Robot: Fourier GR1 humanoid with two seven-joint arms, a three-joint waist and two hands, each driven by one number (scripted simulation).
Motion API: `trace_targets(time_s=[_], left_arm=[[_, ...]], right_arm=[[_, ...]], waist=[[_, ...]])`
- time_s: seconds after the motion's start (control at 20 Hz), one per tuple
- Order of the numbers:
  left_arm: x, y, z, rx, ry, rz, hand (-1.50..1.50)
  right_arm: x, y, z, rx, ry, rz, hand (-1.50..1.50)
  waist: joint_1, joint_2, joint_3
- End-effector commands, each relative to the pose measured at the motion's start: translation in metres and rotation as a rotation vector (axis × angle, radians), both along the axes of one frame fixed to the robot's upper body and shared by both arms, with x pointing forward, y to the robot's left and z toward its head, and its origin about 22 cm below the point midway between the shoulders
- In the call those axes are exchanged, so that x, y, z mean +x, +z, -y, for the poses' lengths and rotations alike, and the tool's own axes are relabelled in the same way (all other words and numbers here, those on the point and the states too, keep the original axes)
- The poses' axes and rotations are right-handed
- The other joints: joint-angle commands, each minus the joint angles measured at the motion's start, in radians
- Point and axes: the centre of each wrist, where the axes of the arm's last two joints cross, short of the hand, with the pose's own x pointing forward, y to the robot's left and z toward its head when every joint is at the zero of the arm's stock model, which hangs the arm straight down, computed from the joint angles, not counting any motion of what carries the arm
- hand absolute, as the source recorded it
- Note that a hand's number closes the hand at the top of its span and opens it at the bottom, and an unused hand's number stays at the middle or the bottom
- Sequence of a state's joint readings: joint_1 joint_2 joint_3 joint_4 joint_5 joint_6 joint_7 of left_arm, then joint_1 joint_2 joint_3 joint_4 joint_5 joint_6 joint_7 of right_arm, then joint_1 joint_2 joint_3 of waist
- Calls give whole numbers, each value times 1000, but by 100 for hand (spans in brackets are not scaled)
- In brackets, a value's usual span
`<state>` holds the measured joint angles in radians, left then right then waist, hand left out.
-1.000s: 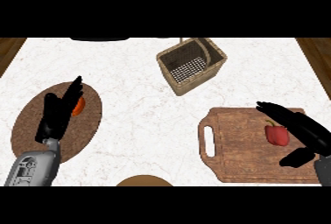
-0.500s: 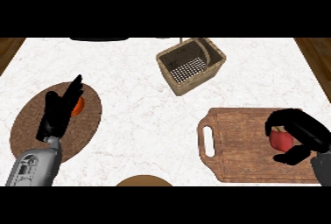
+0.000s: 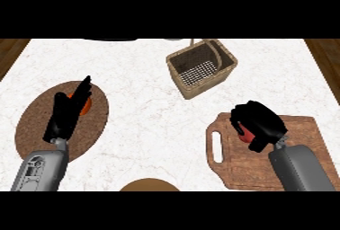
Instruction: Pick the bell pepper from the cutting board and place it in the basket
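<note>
A red bell pepper [image 3: 244,132] shows only as a small patch inside my right hand [image 3: 260,124], whose fingers are curled round it. Hand and pepper are over the left part of the wooden cutting board [image 3: 300,155] at the lower right; I cannot tell whether the pepper still touches the board. The wicker basket [image 3: 225,72] stands tilted at the top centre, well above and to the left of the right hand. My left hand [image 3: 66,114] rests open, fingers up, over the brown oval mat [image 3: 40,121] at the left.
An orange object [image 3: 85,106] lies on the mat, mostly hidden behind the left hand. A brown round object [image 3: 149,185] shows at the lower edge. Dark wooden counter edges run at both top corners.
My right hand closed round the bell pepper and moved left across the cutting board with it. The left hand has barely moved.
</note>
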<state>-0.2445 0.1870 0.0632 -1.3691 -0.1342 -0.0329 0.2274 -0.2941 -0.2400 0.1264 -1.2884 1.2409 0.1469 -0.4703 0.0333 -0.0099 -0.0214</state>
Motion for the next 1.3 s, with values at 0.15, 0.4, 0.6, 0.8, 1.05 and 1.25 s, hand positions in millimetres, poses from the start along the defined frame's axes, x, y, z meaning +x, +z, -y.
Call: trace_targets(time_s=[0.15,0.4,0.6,0.8,1.05,1.25], left_arm=[[4,0,12,1,-64,4,0],[14,6,19,-5,-66,12,0],[8,-5,24,9,-91,-20,0],[12,-5,22,-6,-71,-18,0],[17,1,21,7,-69,-6,0],[10,-8,22,13,-45,-15,0]], right_arm=[[8,49,-153,-122,-43,73,150],[6,90,-178,77,-116,-42,150],[0,136,-195,283,-139,-34,150],[-12,187,-201,566,-181,-24,150],[-33,261,-243,668,-245,29,150],[-44,325,-269,728,-294,30,150]], waist=[[78,6,14],[75,12,20],[93,8,20],[73,3,19],[72,0,16],[47,4,17]])
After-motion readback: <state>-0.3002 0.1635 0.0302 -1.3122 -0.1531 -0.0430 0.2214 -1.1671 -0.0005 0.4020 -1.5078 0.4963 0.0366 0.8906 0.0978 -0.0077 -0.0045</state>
